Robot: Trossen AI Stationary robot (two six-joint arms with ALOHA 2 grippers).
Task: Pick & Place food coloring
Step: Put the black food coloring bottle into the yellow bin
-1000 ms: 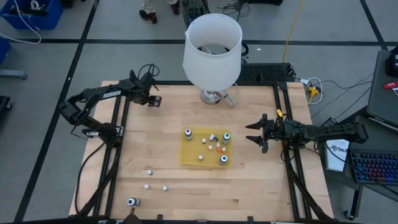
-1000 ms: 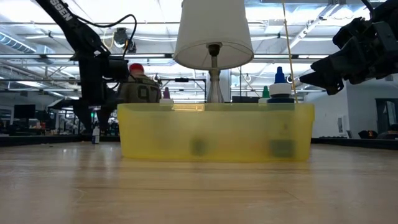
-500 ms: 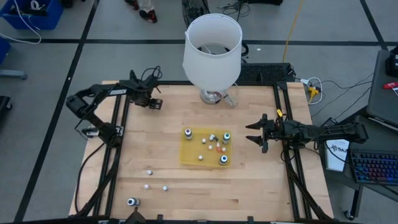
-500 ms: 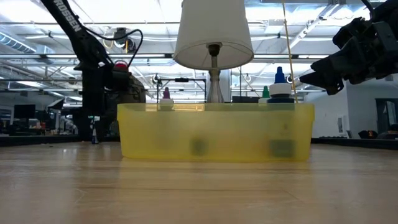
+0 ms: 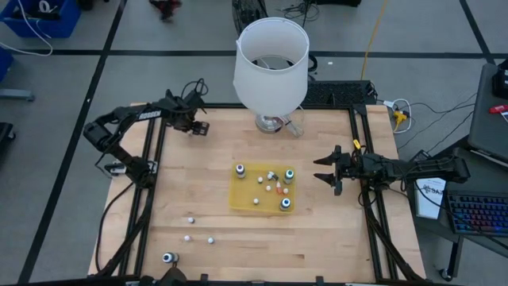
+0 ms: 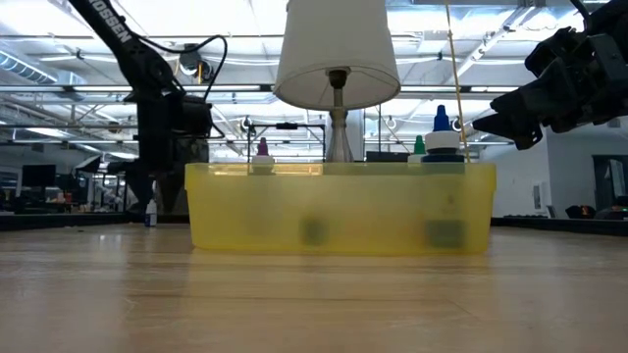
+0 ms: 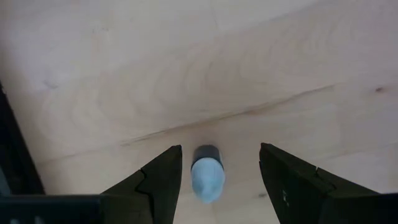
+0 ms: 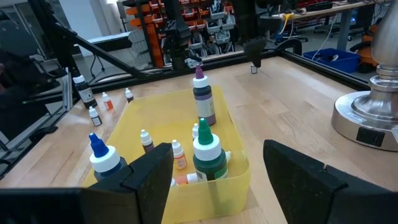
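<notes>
Mid-table yellow tray holds food coloring bottles; lamp behind; left gripper spread around small bottle; right gripper wide, empty.

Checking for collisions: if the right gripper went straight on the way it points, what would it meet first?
Probably the yellow tray, its near wall. The right gripper is open and aims at it; height is unclear.

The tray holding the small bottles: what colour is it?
Yellow; the tray shows best in the low view.
</notes>
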